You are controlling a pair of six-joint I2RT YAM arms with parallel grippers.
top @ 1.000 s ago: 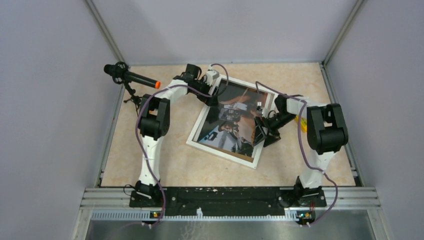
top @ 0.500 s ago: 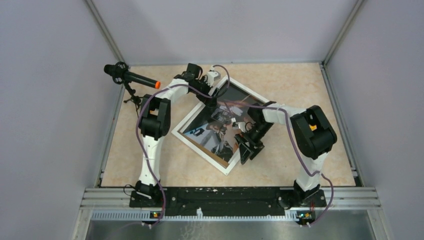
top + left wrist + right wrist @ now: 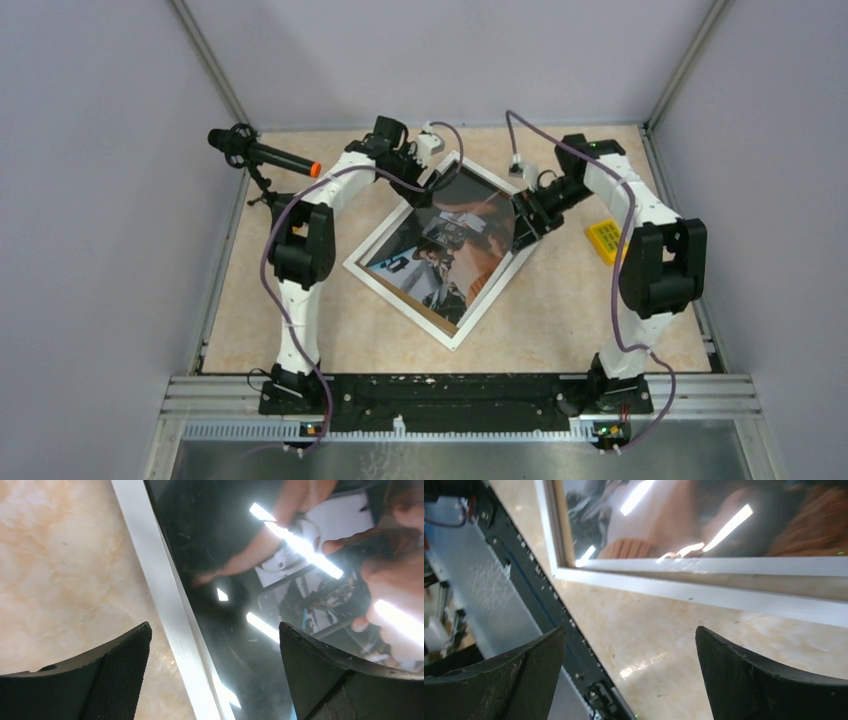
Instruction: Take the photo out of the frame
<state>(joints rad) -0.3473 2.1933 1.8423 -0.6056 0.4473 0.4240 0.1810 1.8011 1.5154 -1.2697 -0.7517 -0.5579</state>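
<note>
On the table (image 3: 590, 310), photo (image 3: 450, 245) within white frame (image 3: 169, 610).

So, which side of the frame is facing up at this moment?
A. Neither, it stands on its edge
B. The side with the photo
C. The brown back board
B: the frame lies flat, and the glossy photo shows inside its white border in the top view and both wrist views.
</note>
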